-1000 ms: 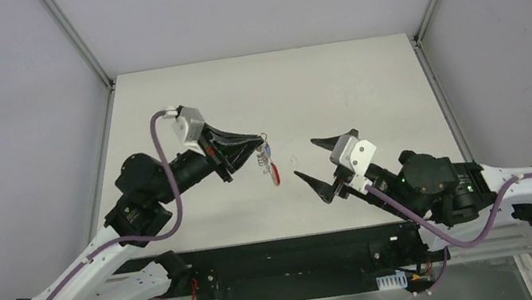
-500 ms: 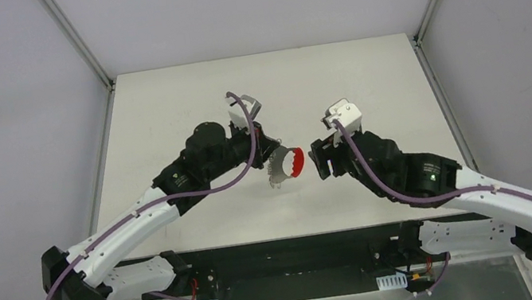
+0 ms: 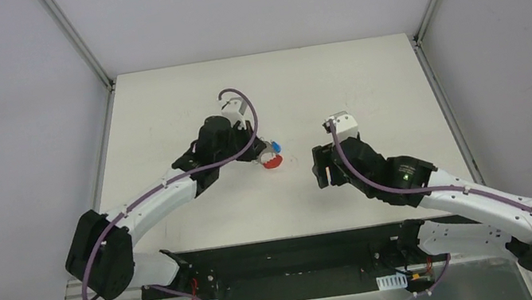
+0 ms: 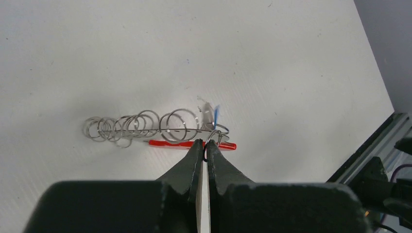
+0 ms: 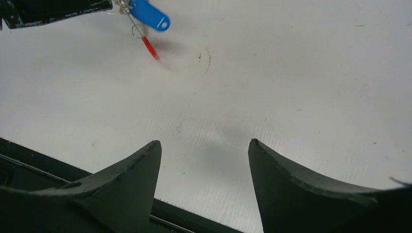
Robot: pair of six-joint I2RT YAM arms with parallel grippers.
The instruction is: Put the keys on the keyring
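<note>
Pinching one silver wire-ring chain bearing one red plastic strip, left tool is closed; one blue plastic-tagged key beside its tips. Right tool open, empty, over white worktop.

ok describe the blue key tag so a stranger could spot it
On the white table, find the shut left gripper near the middle. The blue tag sits right at its tip: the only blue, oblong plastic piece, beside a thin red strip and silver wire rings.
</note>
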